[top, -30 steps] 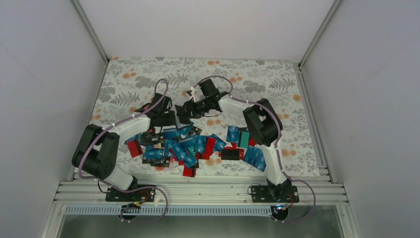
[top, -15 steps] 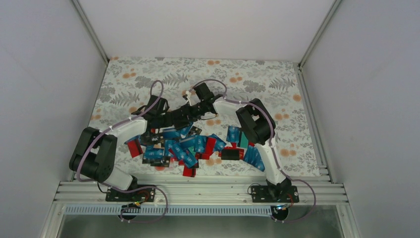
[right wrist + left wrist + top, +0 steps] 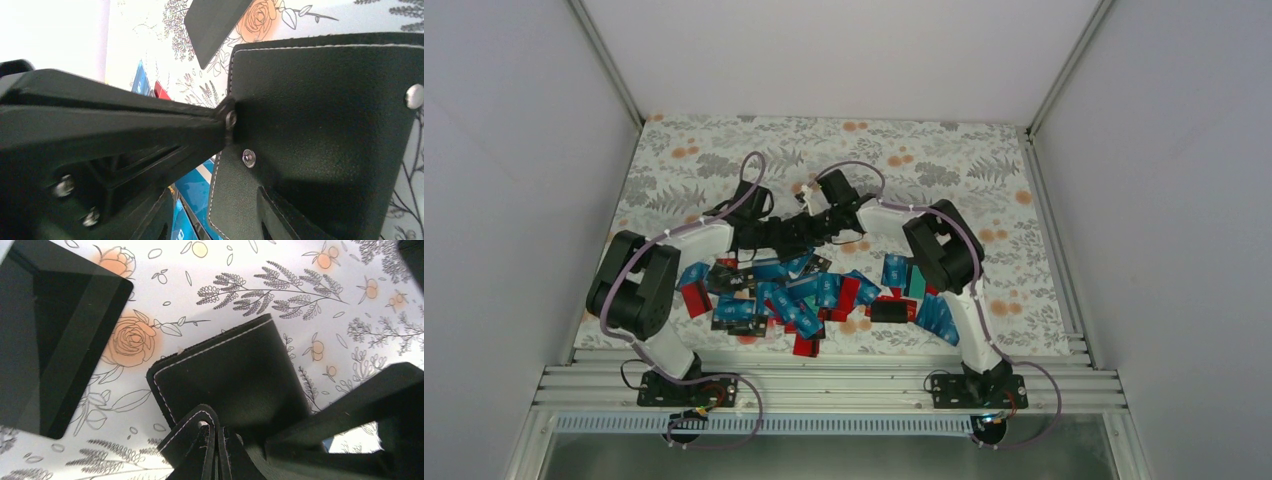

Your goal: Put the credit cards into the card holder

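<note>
Two arms reach in over the flowered worktop [image 3: 984, 170] in the overhead view. The left hand [image 3: 767, 238] and right hand [image 3: 802, 230] meet tip to tip just beyond the heap of credit cards [image 3: 799, 295]; whatever sits between them is too dark to make out there.

The left wrist view shows the card holder [image 3: 235, 375], black with white stitching, its layered edge pinched in the fully closed left hand.

In the right wrist view, one finger [image 3: 125, 115] touches the holder's edge beside a snap. Whether that hand grips it, I cannot tell.
</note>
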Controlling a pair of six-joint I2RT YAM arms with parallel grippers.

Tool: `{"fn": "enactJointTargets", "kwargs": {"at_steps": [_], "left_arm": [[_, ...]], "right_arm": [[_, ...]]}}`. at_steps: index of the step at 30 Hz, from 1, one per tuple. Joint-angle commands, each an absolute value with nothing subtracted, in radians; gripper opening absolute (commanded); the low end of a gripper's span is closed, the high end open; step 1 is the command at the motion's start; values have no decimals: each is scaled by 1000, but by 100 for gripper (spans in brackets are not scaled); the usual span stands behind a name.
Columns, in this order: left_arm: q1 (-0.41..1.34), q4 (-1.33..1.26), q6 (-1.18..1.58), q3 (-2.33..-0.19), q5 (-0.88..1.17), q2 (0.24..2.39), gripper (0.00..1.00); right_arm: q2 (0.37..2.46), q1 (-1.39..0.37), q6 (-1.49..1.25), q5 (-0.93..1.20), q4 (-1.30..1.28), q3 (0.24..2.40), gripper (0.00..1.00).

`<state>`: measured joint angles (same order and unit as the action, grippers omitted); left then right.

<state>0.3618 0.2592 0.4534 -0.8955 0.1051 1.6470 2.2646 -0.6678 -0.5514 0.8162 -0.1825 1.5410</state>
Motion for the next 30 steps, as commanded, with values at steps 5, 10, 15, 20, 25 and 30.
{"fn": "enactJointTargets", "kwargs": {"at_steps": [5,10,15,20,25,30], "left_arm": [[357,206,434,-907,120,1739,2],[357,201,424,-906,123,1764,2],[357,188,391,-913,159,1774,2],[362,179,353,-940,209,1800,2],[386,183,326,-992,251,1835,3],[434,193,315,-1051,268,1875,2]], "right_arm": [[2195,-616,-500,827,-248,1505,45],[2197,-577,-455,799,-285,1511,49],[2216,-560,-436,693,-330,1509,50],[2224,-559,-447,676,-337,1500,47],[2193,-551,-476,719,-303,1456,43],[2130,-507,-504,738,-266,1359,40]]}}
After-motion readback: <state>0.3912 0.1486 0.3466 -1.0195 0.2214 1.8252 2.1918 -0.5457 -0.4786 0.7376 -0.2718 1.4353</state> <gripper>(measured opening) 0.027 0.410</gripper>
